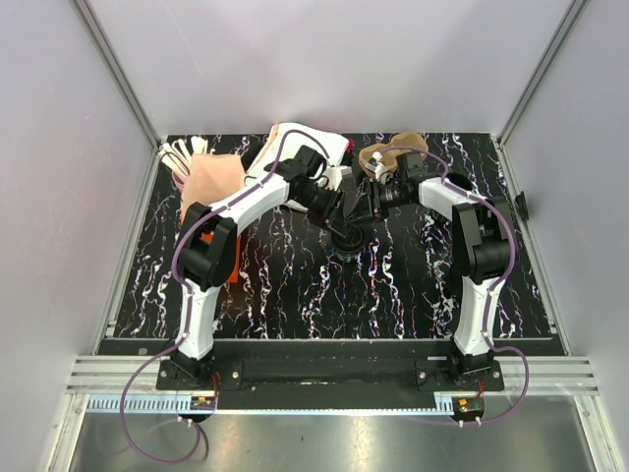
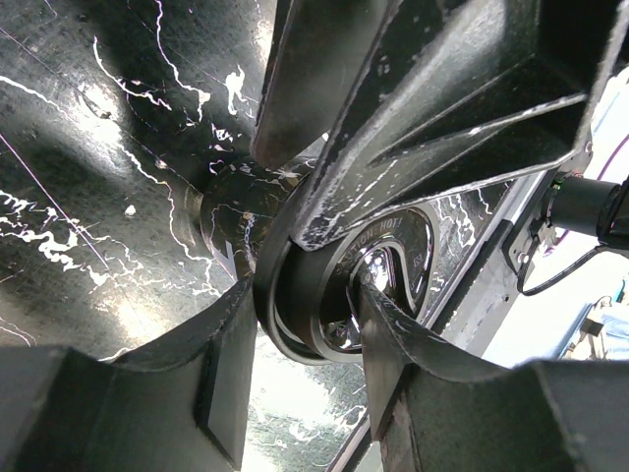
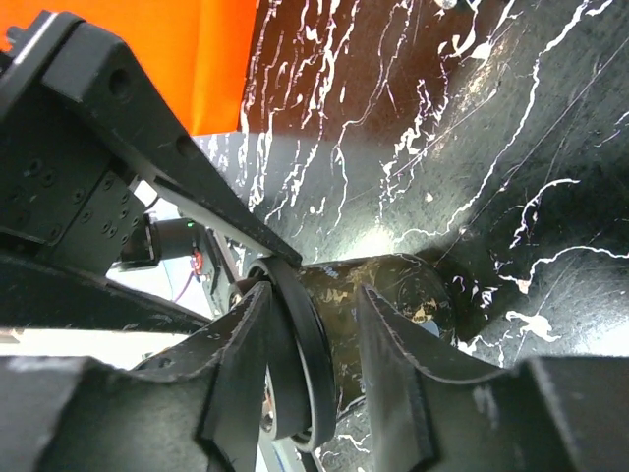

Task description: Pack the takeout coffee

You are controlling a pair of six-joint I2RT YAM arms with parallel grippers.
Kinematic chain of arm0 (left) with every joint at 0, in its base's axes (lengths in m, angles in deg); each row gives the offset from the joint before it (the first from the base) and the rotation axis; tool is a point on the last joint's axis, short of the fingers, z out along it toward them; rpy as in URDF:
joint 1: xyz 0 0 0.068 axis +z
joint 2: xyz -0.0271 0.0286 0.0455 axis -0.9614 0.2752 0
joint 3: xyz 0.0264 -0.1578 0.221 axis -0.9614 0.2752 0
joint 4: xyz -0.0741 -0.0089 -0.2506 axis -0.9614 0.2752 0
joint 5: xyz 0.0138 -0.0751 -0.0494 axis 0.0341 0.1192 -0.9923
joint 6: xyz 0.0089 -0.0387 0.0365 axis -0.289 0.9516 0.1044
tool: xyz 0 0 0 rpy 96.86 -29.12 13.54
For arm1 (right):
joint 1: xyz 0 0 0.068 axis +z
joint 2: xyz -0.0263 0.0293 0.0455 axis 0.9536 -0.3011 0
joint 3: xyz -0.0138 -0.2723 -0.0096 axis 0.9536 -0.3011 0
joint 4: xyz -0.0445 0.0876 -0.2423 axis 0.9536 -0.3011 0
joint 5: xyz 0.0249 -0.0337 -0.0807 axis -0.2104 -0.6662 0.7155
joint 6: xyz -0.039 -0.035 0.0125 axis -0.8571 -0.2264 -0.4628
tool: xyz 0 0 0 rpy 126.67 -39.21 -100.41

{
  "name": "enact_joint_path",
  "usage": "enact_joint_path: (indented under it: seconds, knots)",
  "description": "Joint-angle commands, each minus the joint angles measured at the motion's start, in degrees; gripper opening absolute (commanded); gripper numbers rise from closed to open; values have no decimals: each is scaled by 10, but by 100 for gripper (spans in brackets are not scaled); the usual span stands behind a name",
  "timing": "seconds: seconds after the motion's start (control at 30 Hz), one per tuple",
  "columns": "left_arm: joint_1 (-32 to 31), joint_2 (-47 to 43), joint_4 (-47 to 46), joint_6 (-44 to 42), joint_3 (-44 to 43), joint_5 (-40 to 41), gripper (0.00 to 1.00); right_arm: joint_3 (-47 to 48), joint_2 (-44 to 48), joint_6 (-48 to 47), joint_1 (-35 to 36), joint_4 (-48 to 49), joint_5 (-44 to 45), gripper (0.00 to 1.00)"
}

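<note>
The takeout coffee (image 1: 346, 239), a small black cup with a black lid, stands on the marbled table between the two arms. My left gripper (image 2: 310, 300) comes at it from the left and is shut on its lidded top (image 2: 324, 295): one finger lies against the lid's rim, the other on the lid's top face. My right gripper (image 3: 314, 295) reaches in from the right and straddles the same rim (image 3: 310, 364). It is open, with a strip of the cup's wall showing between the rim and its lower finger (image 3: 393, 374). Both wrists meet over the cup (image 1: 354, 206).
The brown cardboard cup tray (image 1: 393, 152) lies at the back, behind the right wrist. A pink cup of wooden stirrers (image 1: 206, 175) and a white bag (image 1: 300, 146) sit at the back left. An orange patch (image 3: 226, 59) shows on the table near the left arm.
</note>
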Motion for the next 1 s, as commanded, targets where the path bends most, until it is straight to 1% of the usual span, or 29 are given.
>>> enact_joint_path:
  seconds: [0.0,0.2,0.53,0.63,0.97]
  knots:
    - [-6,41,18,-35,2,92,36,-1,17,2,-24,13,-46,47]
    - [-7,43,19,-34,0,92,36,-20,17,-4,-35,11,-79,43]
    - [-6,48,23,-35,-3,97,36,-52,9,-36,-30,0,-75,41]
    - [-7,50,25,-34,-7,99,36,-51,9,-56,-23,-16,-52,40]
    - [-6,56,36,-35,-14,116,36,-70,17,-143,-3,-64,78,37]
